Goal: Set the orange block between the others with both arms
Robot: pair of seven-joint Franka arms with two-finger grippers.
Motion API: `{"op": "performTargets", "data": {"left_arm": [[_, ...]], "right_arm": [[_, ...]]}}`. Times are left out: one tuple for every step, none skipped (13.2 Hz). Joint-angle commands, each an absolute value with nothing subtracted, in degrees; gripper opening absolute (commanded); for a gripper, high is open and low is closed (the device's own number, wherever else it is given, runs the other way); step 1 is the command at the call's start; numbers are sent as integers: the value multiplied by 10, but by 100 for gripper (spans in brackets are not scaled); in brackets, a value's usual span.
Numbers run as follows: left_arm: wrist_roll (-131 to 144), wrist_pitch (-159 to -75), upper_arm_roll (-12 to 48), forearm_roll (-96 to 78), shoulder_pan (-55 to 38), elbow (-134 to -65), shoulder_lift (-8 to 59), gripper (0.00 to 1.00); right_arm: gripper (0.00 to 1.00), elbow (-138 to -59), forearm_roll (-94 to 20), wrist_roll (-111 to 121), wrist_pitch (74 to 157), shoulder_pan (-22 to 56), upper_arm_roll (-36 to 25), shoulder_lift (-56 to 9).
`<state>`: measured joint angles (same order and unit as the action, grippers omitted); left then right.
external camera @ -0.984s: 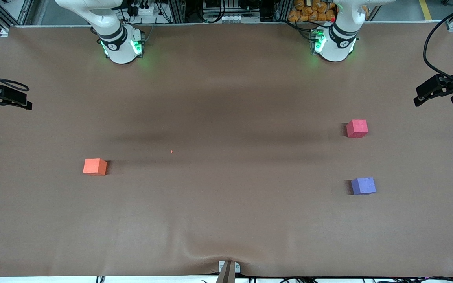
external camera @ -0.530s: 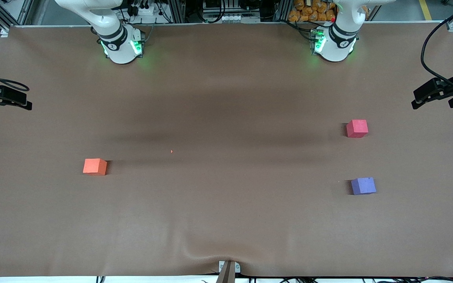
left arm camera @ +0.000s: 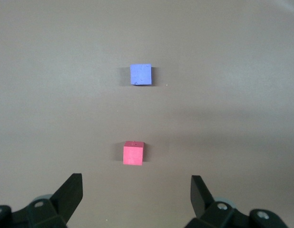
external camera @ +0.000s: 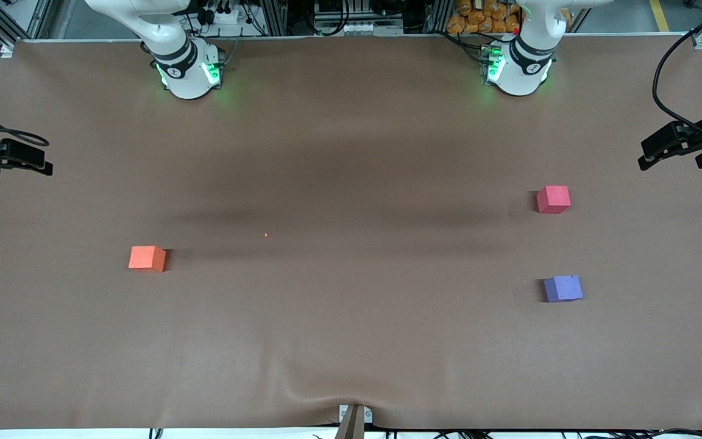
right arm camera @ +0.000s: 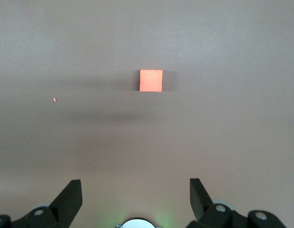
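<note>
The orange block sat alone on the brown table toward the right arm's end, well apart from the pinkish-red cube. The purple-blue cube lay nearer the front camera than the pinkish-red cube, a clear gap between them. The left gripper and the right gripper both hung over the table, jaws spread wide and holding nothing.

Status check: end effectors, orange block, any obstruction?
Left end effector, right end effector open, empty. Orange block untouched at right arm's end. Gap between pinkish-red block and purple-blue block unobstructed.
</note>
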<state>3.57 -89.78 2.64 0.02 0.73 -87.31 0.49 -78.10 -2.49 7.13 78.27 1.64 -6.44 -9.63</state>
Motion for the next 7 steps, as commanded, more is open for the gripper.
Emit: {"op": "performTargets", "data": {"left_arm": [[23,-902,28,-7,9,-871,4,100],[23,-902,27,-7,10,-871,4,100],[23,-901,27,-7,10,-871,4,100],[22,-901,27,-7,11,-873,4,100],[23,-901,27,-7,12,-873,4,100],[19,-901,27,-7,15,-873,4,100],[8,-901,26,-8,16,-874,6,100]], "right_arm": [[100,-788,-19,68,794,15,-62,-107],[100,-791,-19,68,802,15,-62,-112],[100,-792,-19,68,809,15,-63,-122],[100,-792,-19,68,816,15,-62,-134],[100,-793,-19,68,823,14,-63,-148],[100,-794,-19,67,832,13,-62,-165],[100,-797,-19,68,846,11,-63,-183]]}}
